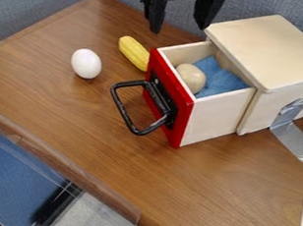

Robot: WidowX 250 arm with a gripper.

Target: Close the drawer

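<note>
The drawer [214, 119] stood open, extended from the box [271, 50] toward the lower left of the view. Its rear end remained within the box opening. The red front panel [183, 108] faced the lower left, and the black handle [123, 111] projected from it as a loop.

The gripper [179, 28] was located at the top edge of the view, beyond the drawer, with its fingers directed downward. The fingers were spread, with a gap between them, and gripped nothing. The gripper was apart from the front panel and the handle.

Drawer contents: one tan ball [190, 78], positioned just behind the front panel, and one blue cloth [221, 82], located beside the ball and toward the box.

The table [99, 145] supported the box. A yellow corn [133, 52] lay on the table at the far side of the drawer, with one end near the front panel; contact between the two could not be determined. A white egg [86, 63] lay to the left of the corn, apart from it. A strip of silver tape [294, 141] ran from the near side wall of the box down onto the table. A grey-blue partition [37, 7] stood along the far edges of the table.
</note>
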